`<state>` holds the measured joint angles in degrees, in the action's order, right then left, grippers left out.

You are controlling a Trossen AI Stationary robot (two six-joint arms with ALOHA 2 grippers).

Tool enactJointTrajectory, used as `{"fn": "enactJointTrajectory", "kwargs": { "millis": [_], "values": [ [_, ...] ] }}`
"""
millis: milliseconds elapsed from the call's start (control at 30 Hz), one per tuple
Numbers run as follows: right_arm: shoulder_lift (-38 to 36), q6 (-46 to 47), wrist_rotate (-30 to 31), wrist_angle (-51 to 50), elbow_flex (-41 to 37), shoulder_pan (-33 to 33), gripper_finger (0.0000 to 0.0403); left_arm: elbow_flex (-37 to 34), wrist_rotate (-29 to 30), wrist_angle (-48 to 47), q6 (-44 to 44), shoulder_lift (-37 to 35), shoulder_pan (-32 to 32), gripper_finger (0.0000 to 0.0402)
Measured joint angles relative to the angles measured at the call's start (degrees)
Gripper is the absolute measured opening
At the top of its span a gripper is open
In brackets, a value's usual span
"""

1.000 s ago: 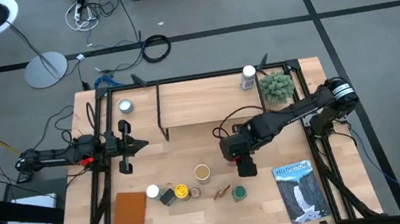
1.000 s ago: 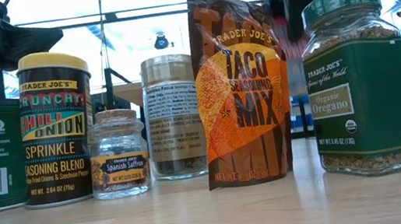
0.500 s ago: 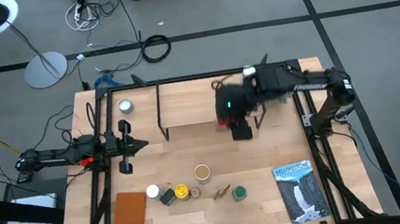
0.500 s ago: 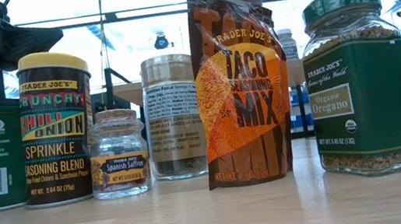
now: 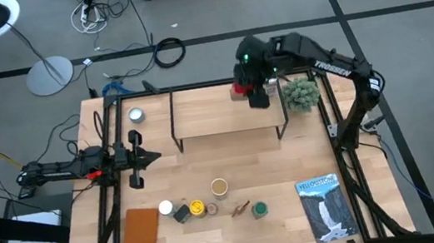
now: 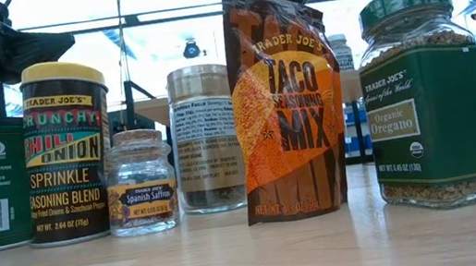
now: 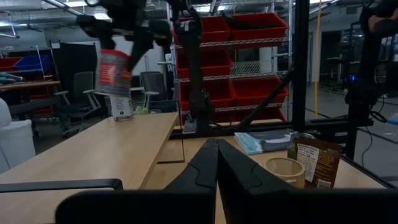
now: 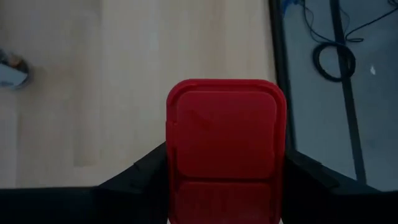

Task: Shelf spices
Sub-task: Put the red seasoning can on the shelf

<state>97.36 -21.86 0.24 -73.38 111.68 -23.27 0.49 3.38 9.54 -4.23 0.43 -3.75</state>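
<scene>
right now the right gripper (image 5: 252,93) hangs over the far right part of the shelf (image 5: 207,111), its jaws clamped on a red-topped spice jar (image 8: 225,134). the right wrist view looks straight down on the jar's square red lid, with the dark fingers (image 8: 140,173) pressing it from either side and the pale plank below. from the left wrist view the jar (image 7: 114,70) is in the air above the plank, tilted a little, not yet resting on it. holding it by the top probably lets the arm lower it upright without fouling the white-capped bottle (image 5: 269,83) just beside the jaws.

the remaining spices stand well away from those jaws, in a row on the near side of the bench (image 5: 290,162): chili onion sprinkle (image 6: 67,149), saffron jar (image 6: 140,182), a tan-lidded jar (image 6: 206,137), taco seasoning packet (image 6: 286,108) and oregano jar (image 6: 426,92). they are likely lined up so each can be taken in turn.

the left gripper (image 5: 152,156) waits at the left side of the bench, jaws closed to a point and empty.
</scene>
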Motion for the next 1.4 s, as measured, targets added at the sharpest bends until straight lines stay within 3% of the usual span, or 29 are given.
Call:
{"fn": "enactJointTrajectory", "kwargs": {
  "millis": [200,333,700,1067,1400],
  "values": [
    [1.9,-2.3,-5.2,0.6,0.0,-6.3,0.0220,0.0,0.0,0.0,0.0,0.0,0.0,0.0012],
    [4.6,-2.4,-7.5,0.0,-0.1,-7.2,0.0216,0.0,0.0,0.0,0.0,0.0,0.0,0.0012],
    [8.7,-7.6,-3.9,-6.3,-0.1,-7.5,0.0216,0.0,0.0,0.0,0.0,0.0,0.0,0.0012],
    [8.4,-7.8,-6.8,-8.8,-0.1,-8.5,0.0248,0.0,0.0,0.0,0.0,0.0,0.0,0.0012],
    [8.4,-7.4,-8.0,-8.4,-0.1,-7.3,0.0240,0.0,0.0,0.0,0.0,0.0,0.0,0.0012]
  ]
}}
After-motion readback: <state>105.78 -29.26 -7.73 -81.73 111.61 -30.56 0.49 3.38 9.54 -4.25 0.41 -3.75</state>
